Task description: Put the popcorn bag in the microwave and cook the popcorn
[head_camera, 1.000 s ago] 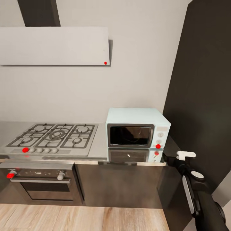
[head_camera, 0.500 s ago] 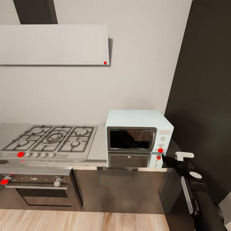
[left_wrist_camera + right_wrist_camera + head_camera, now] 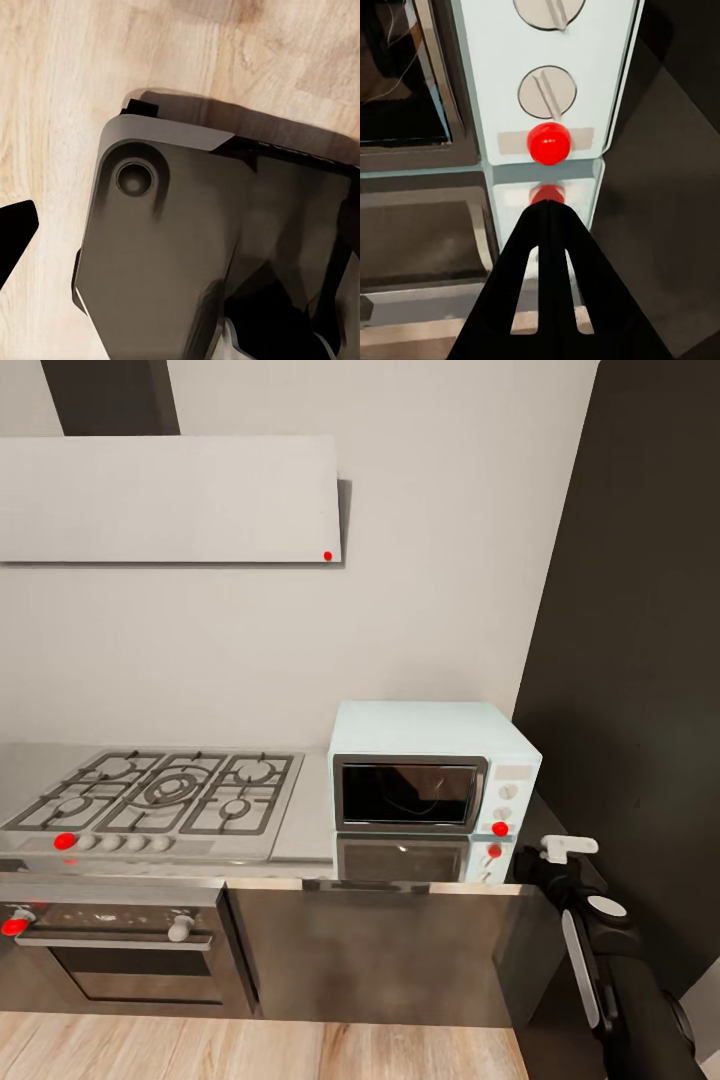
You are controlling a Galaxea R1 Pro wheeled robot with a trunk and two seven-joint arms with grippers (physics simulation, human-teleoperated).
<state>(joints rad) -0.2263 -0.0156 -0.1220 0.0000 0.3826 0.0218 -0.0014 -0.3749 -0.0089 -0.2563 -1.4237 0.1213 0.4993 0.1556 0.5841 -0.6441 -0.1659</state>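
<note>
Even, soft light; glossy countertop [image 3: 310,830] mirrors the microwave [image 3: 430,778]; slightly blurry renders.

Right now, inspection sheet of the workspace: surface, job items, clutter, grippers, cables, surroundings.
Surface: grey glossy countertop over dark cabinet fronts, mirroring the microwave's front.
Job's things: pale blue microwave at the countertop's right end, dark glass door closed; two round knobs above a red button on its side panel. Popcorn bag: nothing seen.
Clutter: nothing seen.
Grippers: right gripper shut, empty, tip pointed at the red button, just short of it. Left gripper: a dark finger tip over wood floor; state cannot be told.
Cables: nothing seen.
Surroundings: gas hob, built-in oven below it, range hood, tall dark cabinet, wood floor.
</note>
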